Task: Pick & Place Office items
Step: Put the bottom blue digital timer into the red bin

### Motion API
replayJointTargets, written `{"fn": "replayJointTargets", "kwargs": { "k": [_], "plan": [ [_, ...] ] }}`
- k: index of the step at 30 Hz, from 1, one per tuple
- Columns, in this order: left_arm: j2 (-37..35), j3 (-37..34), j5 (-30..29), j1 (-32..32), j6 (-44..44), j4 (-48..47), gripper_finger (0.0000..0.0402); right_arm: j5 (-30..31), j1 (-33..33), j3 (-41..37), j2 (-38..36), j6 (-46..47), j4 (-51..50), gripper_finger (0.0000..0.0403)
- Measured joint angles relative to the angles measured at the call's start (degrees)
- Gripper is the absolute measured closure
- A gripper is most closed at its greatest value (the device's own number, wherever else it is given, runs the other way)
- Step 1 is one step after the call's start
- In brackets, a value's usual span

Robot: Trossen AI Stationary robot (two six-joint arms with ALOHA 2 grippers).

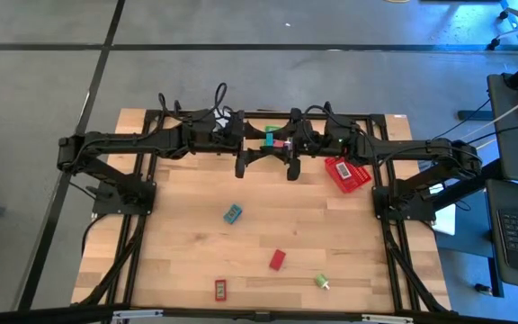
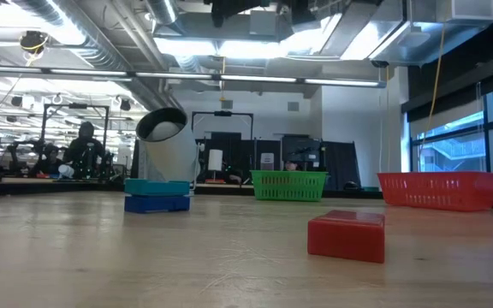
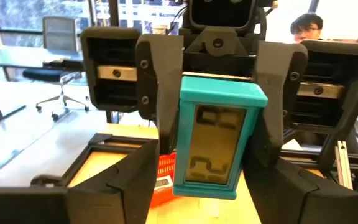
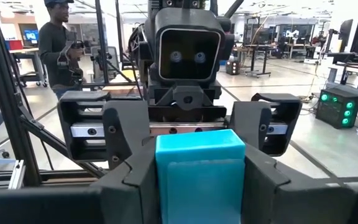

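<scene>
Right gripper (image 3: 219,93) clamps the teal block (image 3: 217,143), facing the left gripper (image 4: 194,134), whose fingers stand apart.

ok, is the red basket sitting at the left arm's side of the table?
No. In the high view the red basket lies at the table's right side, beneath the right arm, not by the left one.

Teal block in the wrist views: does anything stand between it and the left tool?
Nothing visible does. The right tool is closed on the teal block, and the left tool faces it with open fingers on either side, only air between.
</scene>
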Motion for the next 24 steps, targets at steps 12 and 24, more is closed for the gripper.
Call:
{"fn": "replayJointTargets", "kwargs": {
  "k": [12,24],
  "plan": [
    [-1.94,0.17,-6.29,2.01,-8.47,-7.08,0.0135,10.10,-2.62,0.00,-5.51,-0.13,-15.33,0.0242],
    [-4.02,0.17,-6.11,3.39,-11.31,-13.50,0.0136,23.24,-5.77,0.00,-10.14,3.88,-49.20,0.0242]
  ]
}}
